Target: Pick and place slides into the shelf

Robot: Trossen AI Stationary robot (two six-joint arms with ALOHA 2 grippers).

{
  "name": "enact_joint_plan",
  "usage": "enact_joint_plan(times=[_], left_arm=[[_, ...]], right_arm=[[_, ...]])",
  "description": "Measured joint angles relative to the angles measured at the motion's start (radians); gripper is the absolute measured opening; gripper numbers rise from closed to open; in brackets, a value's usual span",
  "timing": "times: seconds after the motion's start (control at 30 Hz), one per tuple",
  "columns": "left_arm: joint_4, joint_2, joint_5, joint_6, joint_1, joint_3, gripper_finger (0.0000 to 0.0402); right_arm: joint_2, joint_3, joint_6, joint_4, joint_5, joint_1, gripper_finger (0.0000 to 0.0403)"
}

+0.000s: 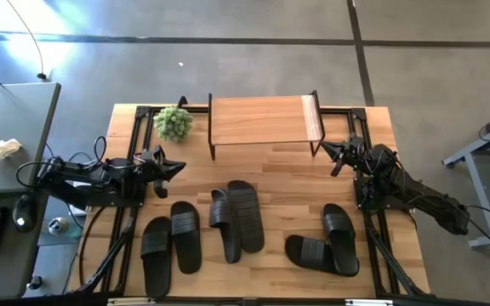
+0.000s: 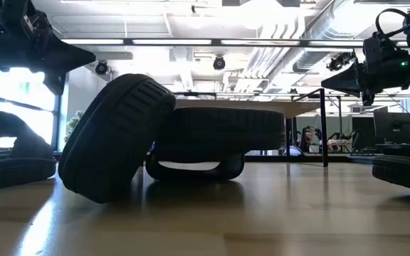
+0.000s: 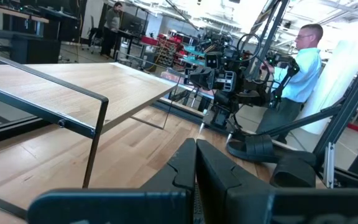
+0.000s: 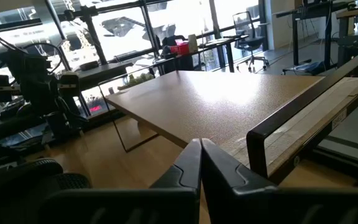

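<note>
Six black slides lie on the wooden table in three pairs: a left pair (image 1: 171, 246), a middle pair (image 1: 236, 217) and a right pair (image 1: 326, 245). In the low view one middle slide (image 2: 116, 135) leans tilted against the other slide (image 2: 216, 139), which lies upside down on its strap. The shelf (image 1: 258, 119) stands at the far edge, its plank top bare. My left gripper (image 1: 180, 167) hovers shut above the table, left of the shelf and beyond the left pair. My right gripper (image 1: 324, 147) hovers shut by the shelf's right end. Neither touches anything.
A small green plant (image 1: 173, 123) stands left of the shelf. Black metal frame rails (image 1: 130, 144) run along the table's left and right sides. A grey desk (image 1: 15, 144) stands beyond the left edge. A person in a light-blue shirt (image 3: 298, 65) stands past the table.
</note>
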Motion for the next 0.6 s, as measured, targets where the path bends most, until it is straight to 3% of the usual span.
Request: enact_joint_plan(times=[0.6], left_arm=[[0.002, 0.0, -0.035, -0.001, 0.0, 0.0, 0.0001]], right_arm=[[0.0, 0.0, 0.0, 0.0, 0.0, 0.0, 0.0]])
